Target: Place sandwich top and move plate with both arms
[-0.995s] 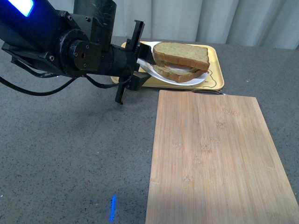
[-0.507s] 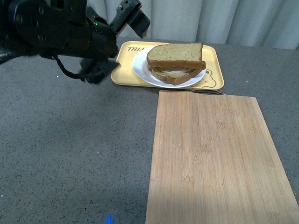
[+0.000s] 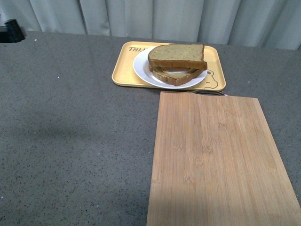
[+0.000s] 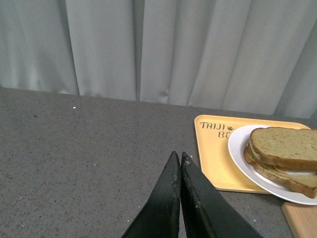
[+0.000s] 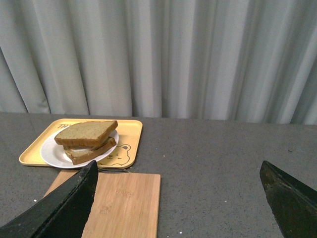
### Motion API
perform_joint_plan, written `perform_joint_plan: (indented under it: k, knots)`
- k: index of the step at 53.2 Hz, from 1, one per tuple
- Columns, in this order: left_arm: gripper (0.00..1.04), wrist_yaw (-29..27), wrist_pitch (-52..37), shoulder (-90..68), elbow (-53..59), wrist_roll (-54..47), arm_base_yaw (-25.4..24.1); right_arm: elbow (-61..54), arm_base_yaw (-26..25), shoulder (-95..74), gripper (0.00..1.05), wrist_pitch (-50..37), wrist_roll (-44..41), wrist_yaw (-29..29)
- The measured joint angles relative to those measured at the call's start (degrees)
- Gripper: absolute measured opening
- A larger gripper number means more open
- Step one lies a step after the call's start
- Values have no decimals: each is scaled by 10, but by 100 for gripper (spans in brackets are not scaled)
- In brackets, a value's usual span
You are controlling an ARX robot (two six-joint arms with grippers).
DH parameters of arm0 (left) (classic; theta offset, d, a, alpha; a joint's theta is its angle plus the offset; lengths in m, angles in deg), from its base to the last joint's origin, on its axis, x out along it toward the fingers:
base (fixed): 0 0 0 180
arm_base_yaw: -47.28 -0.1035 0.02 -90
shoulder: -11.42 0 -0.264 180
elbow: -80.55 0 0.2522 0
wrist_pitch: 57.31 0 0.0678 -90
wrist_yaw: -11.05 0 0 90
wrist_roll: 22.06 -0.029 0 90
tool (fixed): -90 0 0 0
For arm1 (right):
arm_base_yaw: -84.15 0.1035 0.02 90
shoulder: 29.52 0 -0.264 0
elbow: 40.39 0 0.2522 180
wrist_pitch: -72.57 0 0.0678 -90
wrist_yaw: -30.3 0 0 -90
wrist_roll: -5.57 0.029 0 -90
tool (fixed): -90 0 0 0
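The sandwich top (image 3: 178, 55) lies as the upper slice of a stacked sandwich on the white plate (image 3: 141, 70), which rests on a yellow tray at the back of the table. In the left wrist view my left gripper (image 4: 178, 156) is shut with nothing in it, over bare table, apart from the plate (image 4: 240, 148) and the sandwich top (image 4: 285, 146). In the right wrist view my right gripper (image 5: 178, 163) is wide open and holds nothing, well back from the plate (image 5: 49, 156) and the sandwich top (image 5: 86, 132). Neither gripper appears in the front view.
The yellow tray (image 3: 123, 70) carries a bear drawing. A large bamboo cutting board (image 3: 216, 160) lies in front of it, touching its near edge. A grey curtain closes off the back. A small black part (image 3: 11, 32) shows at the far left edge.
The left arm, which was at the plate's left rim a second ago, has pulled away to the left and out of the front view. The plate now sits flat on the tray.
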Motion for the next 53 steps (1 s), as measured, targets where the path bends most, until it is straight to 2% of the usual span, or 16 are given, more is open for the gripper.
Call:
perform_joint_plan:
  k: [14,19,25,28,33,53]
  knots:
    - [4,19,37,114,80,-3,-26,0,0,0,95,0,0,0]
    - [4,28,103,184,94,-4,-33,0,0,0,95,0,0,0]
    - [4,36,133,246,113,-5,-40,0,0,0,95,0,0,0]
    - [4,65,148,271,124,-6,-59,0,0,0,95,0,0,0]
    - [4,71,176,312,140,-6,-78,0,0,0,95,0,0,0]
    - [4,74,294,468,175,-6,-81,0,0,0,95,0,0,0]
